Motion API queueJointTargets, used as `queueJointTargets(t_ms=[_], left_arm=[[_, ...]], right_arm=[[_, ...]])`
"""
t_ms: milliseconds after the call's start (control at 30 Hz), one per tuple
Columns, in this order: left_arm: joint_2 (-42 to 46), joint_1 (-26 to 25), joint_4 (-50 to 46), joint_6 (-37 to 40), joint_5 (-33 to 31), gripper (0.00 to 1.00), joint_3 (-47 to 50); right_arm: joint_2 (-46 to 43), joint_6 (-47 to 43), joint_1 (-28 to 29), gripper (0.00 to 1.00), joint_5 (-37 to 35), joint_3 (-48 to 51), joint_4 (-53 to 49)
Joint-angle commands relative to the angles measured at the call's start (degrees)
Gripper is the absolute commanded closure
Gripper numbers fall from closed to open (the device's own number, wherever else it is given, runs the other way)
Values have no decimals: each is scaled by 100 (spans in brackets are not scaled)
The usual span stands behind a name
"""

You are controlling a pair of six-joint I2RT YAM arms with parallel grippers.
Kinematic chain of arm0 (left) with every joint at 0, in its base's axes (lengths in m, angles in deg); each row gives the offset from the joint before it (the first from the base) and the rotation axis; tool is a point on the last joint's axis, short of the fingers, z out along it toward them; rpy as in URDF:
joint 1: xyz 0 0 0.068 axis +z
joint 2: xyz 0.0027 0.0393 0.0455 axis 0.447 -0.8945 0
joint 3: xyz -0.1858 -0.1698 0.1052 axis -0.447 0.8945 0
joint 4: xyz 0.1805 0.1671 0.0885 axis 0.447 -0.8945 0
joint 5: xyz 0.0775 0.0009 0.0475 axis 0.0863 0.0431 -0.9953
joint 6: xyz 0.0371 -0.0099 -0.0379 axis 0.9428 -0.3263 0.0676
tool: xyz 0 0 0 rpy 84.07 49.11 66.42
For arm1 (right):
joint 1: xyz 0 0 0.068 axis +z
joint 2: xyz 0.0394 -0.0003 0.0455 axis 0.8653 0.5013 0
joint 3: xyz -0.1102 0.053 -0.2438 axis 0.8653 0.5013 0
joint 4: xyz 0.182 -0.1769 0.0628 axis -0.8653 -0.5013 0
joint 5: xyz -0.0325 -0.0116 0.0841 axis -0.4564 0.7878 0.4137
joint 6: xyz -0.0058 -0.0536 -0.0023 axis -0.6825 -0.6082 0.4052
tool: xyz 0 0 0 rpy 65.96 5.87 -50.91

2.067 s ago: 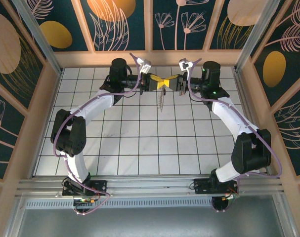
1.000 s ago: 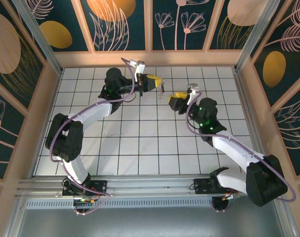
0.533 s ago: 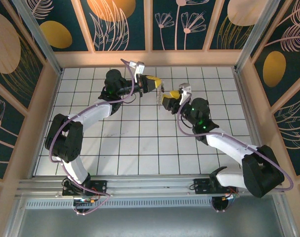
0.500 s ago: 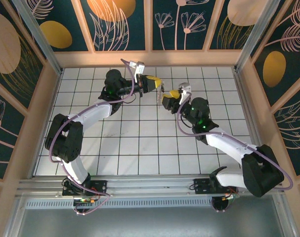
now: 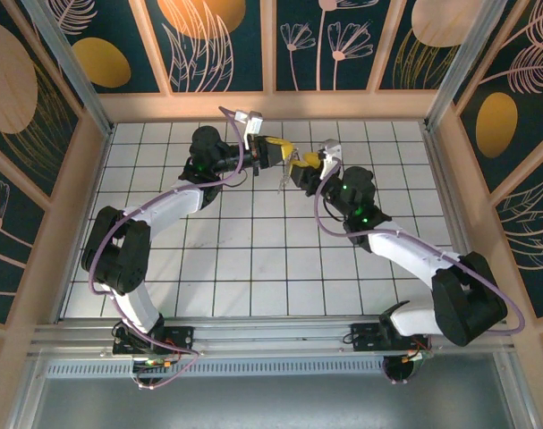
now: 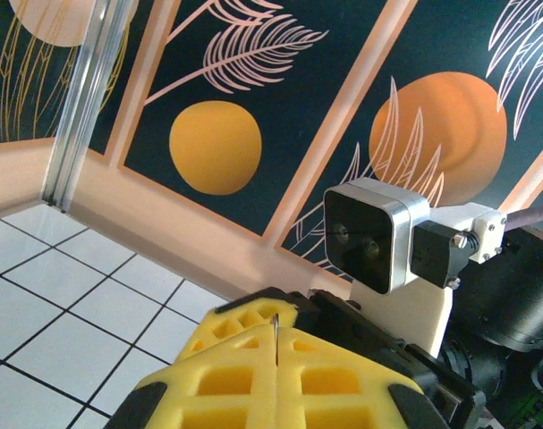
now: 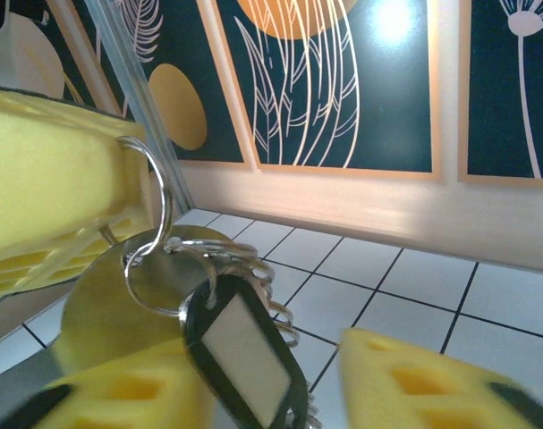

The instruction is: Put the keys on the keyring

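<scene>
Left jaws shut, pinching keyring (image 7: 165, 198) (keys (image 7: 267, 286) dangle below); right jaws part-open, straddling black tag (image 7: 244, 357).

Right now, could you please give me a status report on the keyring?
Left pincer shut on the keyring, bunch hanging below. Right pincer open, fingers flanking the black tag. No obstruction seen.
</scene>
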Motion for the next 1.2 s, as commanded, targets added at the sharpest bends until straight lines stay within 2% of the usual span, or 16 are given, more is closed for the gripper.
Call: queueJointTargets(t_ms=[0,100,267,767,1167], left_arm=[[206,-45,366,-70,50,100,-56],[202,-45,326,-49,34,100,-90],[201,-45,269,-13,33,100,-160],[202,-45,174,129,37,100,-205],[401,-45,-452,859,85,100,-161]], right_arm=[[35,-123,26,73,53,-163,180],[-74,-175,26,87,72,-76,122],[-311,-285,132,100,98,101,-56],[-896,-653,132,100,-258,114,-994],[-934,-930,132,100,-488,-413,-1795]])
